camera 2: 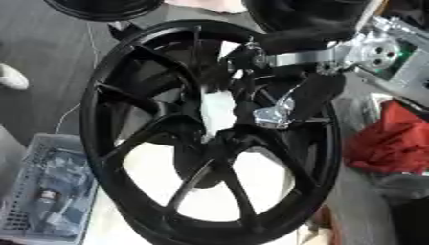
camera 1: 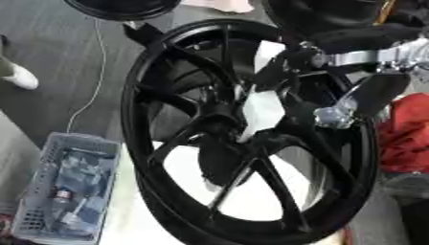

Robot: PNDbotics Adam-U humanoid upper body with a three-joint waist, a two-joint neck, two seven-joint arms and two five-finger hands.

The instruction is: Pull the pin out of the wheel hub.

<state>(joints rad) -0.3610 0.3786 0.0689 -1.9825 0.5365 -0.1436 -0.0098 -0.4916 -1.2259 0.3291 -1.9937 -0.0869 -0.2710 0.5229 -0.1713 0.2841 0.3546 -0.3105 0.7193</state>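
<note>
Black wheel (camera 1: 251, 134) fills the middle of the scene, spokes meeting at the hub (camera 1: 220, 119). Right hand (camera 2: 285, 103) reaches in from the far right, over the hub; whether its fingers pinch the pin, I cannot tell. Grey basket (camera 1: 63, 191) sits near left.

The pin is not made out at the hub (camera 1: 220, 122), which is partly covered by the right hand (camera 2: 289, 103). The fingers are too blurred to be told. The wheel's (camera 1: 159, 158) lower rim is cut off by the bottom edge.
</note>
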